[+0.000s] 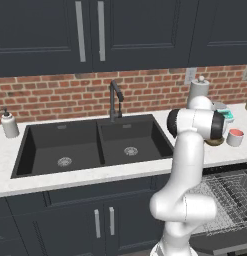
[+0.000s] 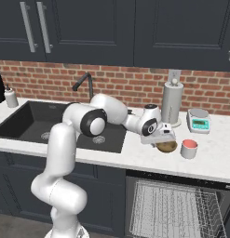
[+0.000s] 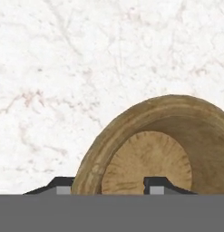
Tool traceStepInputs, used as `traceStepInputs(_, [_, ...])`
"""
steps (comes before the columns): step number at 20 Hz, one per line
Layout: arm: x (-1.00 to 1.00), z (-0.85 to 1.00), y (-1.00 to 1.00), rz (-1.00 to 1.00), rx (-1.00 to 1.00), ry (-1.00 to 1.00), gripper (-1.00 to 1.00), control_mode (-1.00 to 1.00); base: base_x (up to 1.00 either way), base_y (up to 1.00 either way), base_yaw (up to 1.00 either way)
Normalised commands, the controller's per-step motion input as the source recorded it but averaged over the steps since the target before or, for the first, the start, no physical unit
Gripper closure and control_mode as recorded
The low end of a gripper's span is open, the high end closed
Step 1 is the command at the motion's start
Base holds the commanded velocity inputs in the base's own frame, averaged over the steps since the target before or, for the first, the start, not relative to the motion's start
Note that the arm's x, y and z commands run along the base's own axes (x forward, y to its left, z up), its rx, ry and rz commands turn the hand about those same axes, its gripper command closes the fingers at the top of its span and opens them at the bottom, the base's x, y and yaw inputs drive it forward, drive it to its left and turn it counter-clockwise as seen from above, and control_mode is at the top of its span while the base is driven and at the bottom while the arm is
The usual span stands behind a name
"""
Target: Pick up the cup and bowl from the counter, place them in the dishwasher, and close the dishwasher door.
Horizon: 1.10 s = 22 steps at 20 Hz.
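Observation:
The tan wooden bowl (image 2: 166, 147) sits on the white counter (image 2: 214, 158) right of the sink, and in the left base view the bowl (image 1: 215, 142) peeks out under my forearm. My gripper (image 2: 165, 139) is lowered onto it. In the hand view the gripper (image 3: 111, 186) straddles the rim of the bowl (image 3: 149, 149), one fingertip (image 3: 63, 188) outside and the other inside the hollow, with a gap still showing on the inner side. The red-topped cup (image 2: 189, 148) stands just right of the bowl. Below, the dishwasher (image 2: 172, 209) is open, its wire rack pulled out.
A paper-towel roll (image 2: 172, 102) and a small kitchen scale (image 2: 199, 120) stand behind the bowl near the brick wall. The black double sink (image 1: 95, 145) with its faucet (image 1: 115, 100) lies to the left, a soap bottle (image 1: 9, 124) beyond it.

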Motion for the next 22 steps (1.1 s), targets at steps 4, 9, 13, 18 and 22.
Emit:
traceStepInputs(4, [0.06,0.0,0.0,0.03,0.0,0.0,1.0,-1.0,0.0,0.0,0.0])
traceStepInputs(9, [0.0,0.0,0.0,0.02,0.0,0.0,1.0,-1.0,0.0,0.0,0.0])
traceStepInputs(13, [-0.03,0.0,0.21,0.0,-0.03,0.0,1.0,-1.0,0.0,0.0,0.0])
traceStepInputs(18, [-0.7,0.33,0.39,0.0,-0.07,-0.06,1.0,-1.0,0.0,0.0,0.0])
traceStepInputs(22, [-1.0,0.33,0.38,0.0,0.0,-0.19,1.0,-1.0,0.0,0.0,0.0])
